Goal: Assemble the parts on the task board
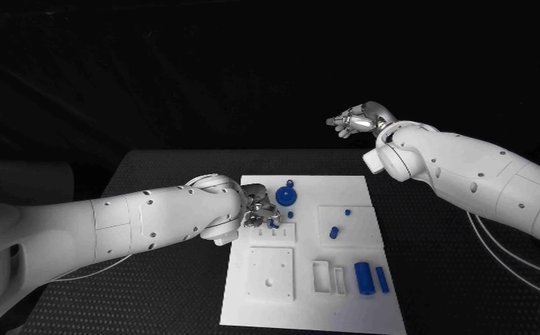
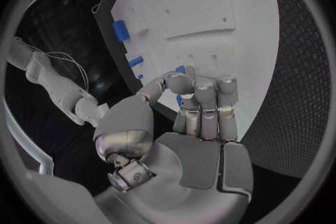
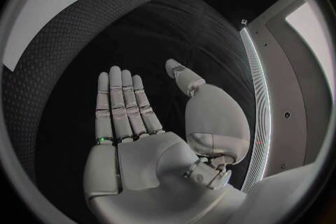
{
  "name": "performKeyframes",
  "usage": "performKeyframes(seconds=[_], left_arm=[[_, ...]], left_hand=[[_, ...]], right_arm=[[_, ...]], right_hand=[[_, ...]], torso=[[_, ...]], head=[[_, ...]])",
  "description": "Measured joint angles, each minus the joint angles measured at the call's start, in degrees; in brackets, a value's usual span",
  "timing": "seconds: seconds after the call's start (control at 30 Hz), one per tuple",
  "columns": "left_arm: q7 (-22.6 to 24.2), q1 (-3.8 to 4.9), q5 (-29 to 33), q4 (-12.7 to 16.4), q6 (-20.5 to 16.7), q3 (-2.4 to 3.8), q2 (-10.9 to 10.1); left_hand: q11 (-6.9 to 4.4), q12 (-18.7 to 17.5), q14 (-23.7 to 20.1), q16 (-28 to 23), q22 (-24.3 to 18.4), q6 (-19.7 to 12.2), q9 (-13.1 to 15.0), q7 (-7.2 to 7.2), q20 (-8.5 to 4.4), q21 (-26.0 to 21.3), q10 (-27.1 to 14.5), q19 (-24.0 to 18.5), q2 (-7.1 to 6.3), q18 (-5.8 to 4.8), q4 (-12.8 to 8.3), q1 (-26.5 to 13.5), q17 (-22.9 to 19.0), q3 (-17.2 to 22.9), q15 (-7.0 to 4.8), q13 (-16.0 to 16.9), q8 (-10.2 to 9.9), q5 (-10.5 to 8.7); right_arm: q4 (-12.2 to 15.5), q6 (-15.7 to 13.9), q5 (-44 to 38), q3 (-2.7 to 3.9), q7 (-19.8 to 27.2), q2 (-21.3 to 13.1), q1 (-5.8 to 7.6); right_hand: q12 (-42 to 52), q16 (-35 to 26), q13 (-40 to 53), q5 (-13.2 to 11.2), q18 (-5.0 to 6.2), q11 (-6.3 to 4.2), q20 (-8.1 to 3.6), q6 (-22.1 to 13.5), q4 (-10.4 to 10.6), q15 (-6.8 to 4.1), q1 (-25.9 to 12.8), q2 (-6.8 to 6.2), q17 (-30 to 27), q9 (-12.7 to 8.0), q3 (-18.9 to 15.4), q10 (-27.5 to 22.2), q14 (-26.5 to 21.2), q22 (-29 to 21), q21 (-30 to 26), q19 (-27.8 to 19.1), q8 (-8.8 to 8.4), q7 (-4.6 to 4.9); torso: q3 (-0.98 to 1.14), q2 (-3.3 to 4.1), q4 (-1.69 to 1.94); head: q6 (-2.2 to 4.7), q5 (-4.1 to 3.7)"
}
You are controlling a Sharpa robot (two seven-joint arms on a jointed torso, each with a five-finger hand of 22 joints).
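Note:
The white task board [image 1: 338,304] lies in the middle of the black table. My left hand [image 1: 261,212] hovers over its far left part, just beside the blue gear [image 1: 287,194]. In the left wrist view the left hand [image 2: 199,109] has its fingers curled, and a small blue part [image 2: 179,99] is pinched between thumb and fingers above the board [image 2: 210,5]. My right hand [image 1: 360,122] is raised past the table's far edge, away from the board. In the right wrist view the right hand [image 3: 129,112] lies flat and holds nothing.
Loose blue parts lie on the board's right half: a short peg [image 1: 334,232], a thick cylinder [image 1: 364,277] and a thinner one [image 1: 382,279]. White blocks [image 1: 322,274] stand next to them. A square plate with holes [image 1: 271,272] sits near left.

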Motion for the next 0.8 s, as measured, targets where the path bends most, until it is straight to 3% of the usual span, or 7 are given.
performKeyframes(seconds=[0.17, 0.8], left_arm=[[-0.03, -0.01, -0.03, 0.30, 0.71, 0.00, -0.06], [-0.54, -0.63, -3.06, 0.13, 1.27, 0.01, 0.11]], left_hand=[[0.01, 0.49, 0.00, 0.22, 0.00, 0.00, 0.52, 0.00, 0.20, 0.02, -0.01, -0.20, 0.56, 0.01, -0.14, -1.30, -0.19, 0.13, 0.00, -0.09, 0.56, 0.63], [0.03, 0.76, 0.00, 0.27, 0.03, 0.00, 0.45, 0.00, 0.21, 0.24, -0.03, -0.20, 0.29, -0.01, -0.34, -1.93, -0.36, 0.35, 0.00, -0.25, 1.00, 0.96]], right_arm=[[-0.02, 0.00, 0.02, 0.00, 0.01, 0.00, 0.00], [0.00, 0.01, 0.04, 0.00, 0.06, 0.10, 0.00]], right_hand=[[0.00, 0.00, -0.10, 0.00, 0.00, 0.00, 0.21, 0.00, 0.00, 0.00, 0.00, 0.00, -0.06, 0.00, 0.00, 0.00, 0.00, 0.00, 0.00, -0.21, 0.00, 0.00], [0.02, 0.01, -0.42, 0.21, 0.00, 0.00, 0.20, 0.01, 0.00, 0.14, 0.00, 0.00, -0.29, -0.05, 0.00, 0.00, -0.15, 0.01, -0.22, -0.20, -0.01, -0.01]], torso=[[0.00, -0.01, -0.02], [-0.07, -0.01, 0.01]], head=[[-0.23, 0.08], [-0.54, 0.15]])
